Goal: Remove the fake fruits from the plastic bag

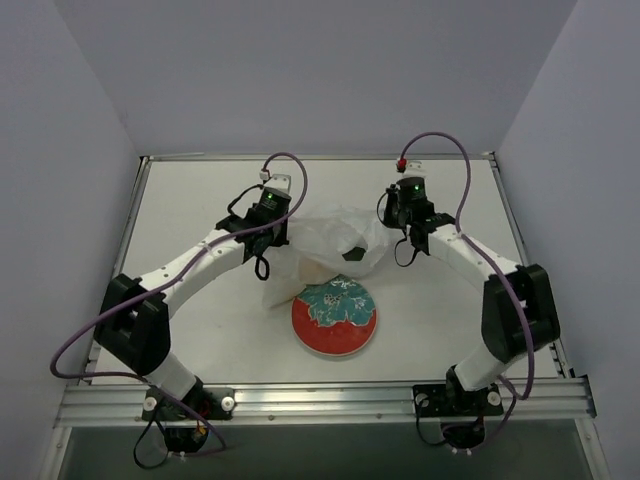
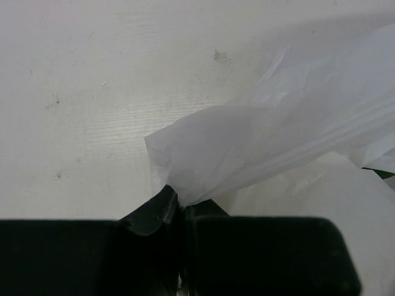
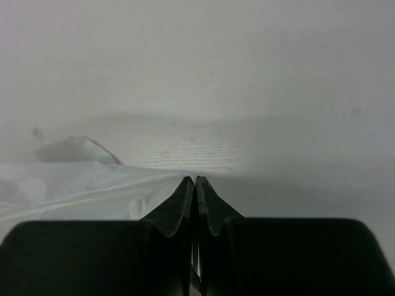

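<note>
Bag hangs crumpled over the table, just behind the plate, strung between both arms. Left gripper is clamped on a bunched fold at the bag's left end. In the middle a dark oval fruit shows through the film; the others I cannot make out. Right gripper is closed too, the film's edge running into its tips, seemingly pinched. I'd raise both ends evenly and slowly, so the thin pinches hold. The film is milky, wrinkled and slippery; the fruit looks hard, smooth and apt to roll.
</note>
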